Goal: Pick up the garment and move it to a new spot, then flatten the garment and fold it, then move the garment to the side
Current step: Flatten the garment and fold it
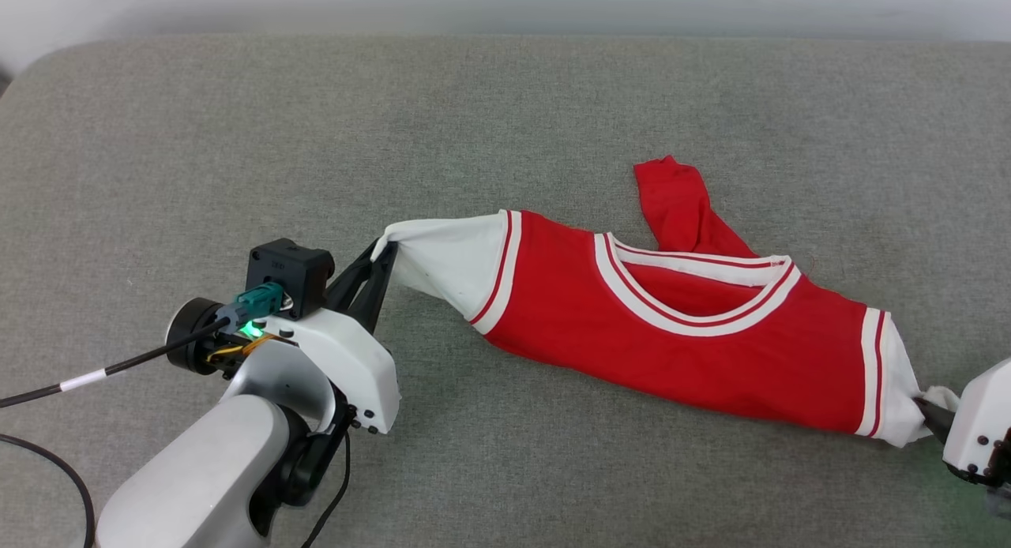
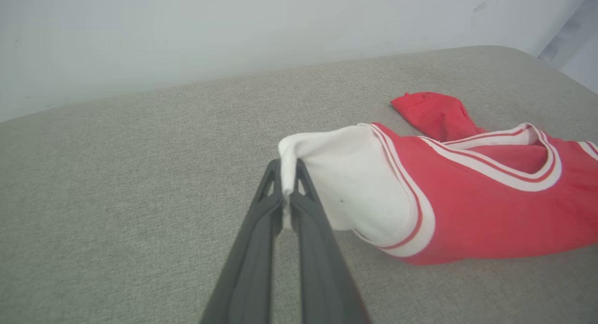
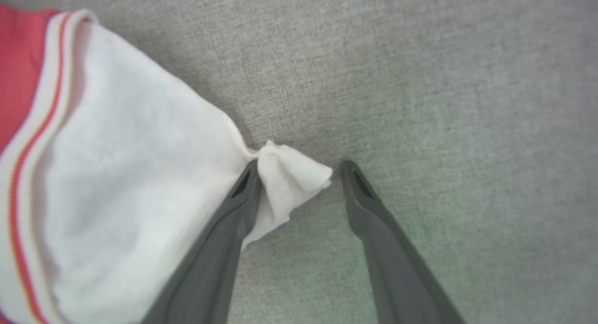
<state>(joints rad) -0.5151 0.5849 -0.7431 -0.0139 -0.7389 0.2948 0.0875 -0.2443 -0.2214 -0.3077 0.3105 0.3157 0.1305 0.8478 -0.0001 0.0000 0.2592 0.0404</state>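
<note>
a: what lies on the grey woven-fabric surface (image 1: pixel 237 137)?

b: a red jersey-style garment (image 1: pixel 679 350) with short white sleeves and red-and-white striped trim. in the head view it is stretched from the centre to the lower right. its rounded collar faces up, and a twisted red flap (image 1: pixel 671 204) juts out beyond the collar toward the far edge

a: how does the left gripper (image 2: pixel 288 170) stand?

b: its two long dark fingers are pressed together on the hem of one white sleeve (image 2: pixel 345 184). the cloth is drawn to a point at the tips, and that sleeve end is raised off the surface

a: and the right gripper (image 3: pixel 299 164)?

b: it sits at the lower right edge of the head view, fingers spread apart. the bunched tip (image 3: pixel 289 179) of the other white sleeve (image 3: pixel 117 174) lies between them. in the right wrist view the tip touches the finger on the left, while the finger on the right stands clear of the cloth, over bare surface

a: what else is labelled?

b: a black cable with a white band (image 1: pixel 79 380) runs from the left arm to the left edge of the head view. a green light (image 1: pixel 253 327) glows at the left wrist. a pale wall (image 2: pixel 187 34) rises behind the surface
</note>
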